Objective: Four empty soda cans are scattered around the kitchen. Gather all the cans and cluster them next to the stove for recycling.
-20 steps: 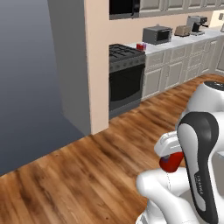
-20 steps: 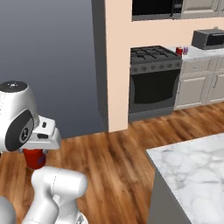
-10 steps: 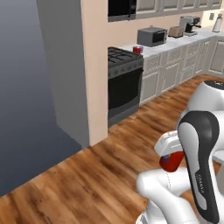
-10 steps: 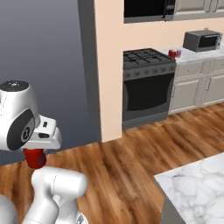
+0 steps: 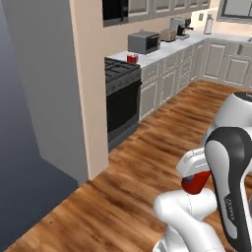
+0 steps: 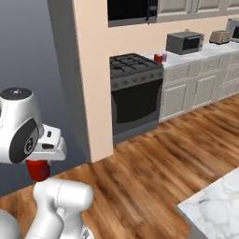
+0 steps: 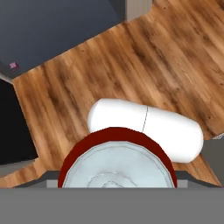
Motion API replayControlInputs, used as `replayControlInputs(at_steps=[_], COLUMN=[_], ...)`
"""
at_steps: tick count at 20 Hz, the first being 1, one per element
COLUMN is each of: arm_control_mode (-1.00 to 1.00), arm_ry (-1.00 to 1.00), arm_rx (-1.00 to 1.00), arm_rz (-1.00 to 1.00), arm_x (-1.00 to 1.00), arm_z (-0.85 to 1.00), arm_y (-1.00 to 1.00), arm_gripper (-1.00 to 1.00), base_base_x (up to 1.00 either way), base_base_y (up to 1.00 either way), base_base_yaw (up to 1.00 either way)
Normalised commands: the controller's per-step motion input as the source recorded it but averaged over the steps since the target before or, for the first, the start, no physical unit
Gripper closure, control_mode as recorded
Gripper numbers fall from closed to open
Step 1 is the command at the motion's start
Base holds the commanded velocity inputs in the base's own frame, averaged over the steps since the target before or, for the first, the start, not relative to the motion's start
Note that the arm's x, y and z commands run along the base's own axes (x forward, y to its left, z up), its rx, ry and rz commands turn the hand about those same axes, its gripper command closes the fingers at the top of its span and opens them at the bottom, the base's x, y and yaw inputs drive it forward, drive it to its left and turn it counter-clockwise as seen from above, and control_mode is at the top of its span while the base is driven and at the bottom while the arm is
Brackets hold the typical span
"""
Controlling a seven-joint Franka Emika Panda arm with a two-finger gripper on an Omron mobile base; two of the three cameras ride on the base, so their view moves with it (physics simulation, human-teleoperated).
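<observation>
Gripper pinches a red soda can, carried low beside the arm's white body above the wood floor; the hand view looks down on the can's silver top. Ahead, the black gas stove stands against the peach wall, with two more cans, one red and one purple, clustered on the counter just beside its burners. A grey toaster oven sits farther along. Compared with a second ago, the whole scene has shifted as the base drives, and the stove now appears farther left at about the same size.
</observation>
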Motion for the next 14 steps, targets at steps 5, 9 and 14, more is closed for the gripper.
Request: replayControlInputs(at_steps=[5,9,14], arm_control_mode=[1.00,1.00,1.00], arm_ry=[0.00,0.00,0.00], arm_rx=[0.00,0.00,0.00], arm_rz=[0.00,0.00,0.00], arm_x=[0.00,0.00,0.00], arm_z=[0.00,0.00,0.00], arm_y=[0.00,0.00,0.00], arm_gripper=[1.00,1.00,1.00], base_base_x=[0.94,0.98,1.00], base_base_y=[0.98,1.00,1.00], base_base_yaw=[-0.52,-0.46,-0.43])
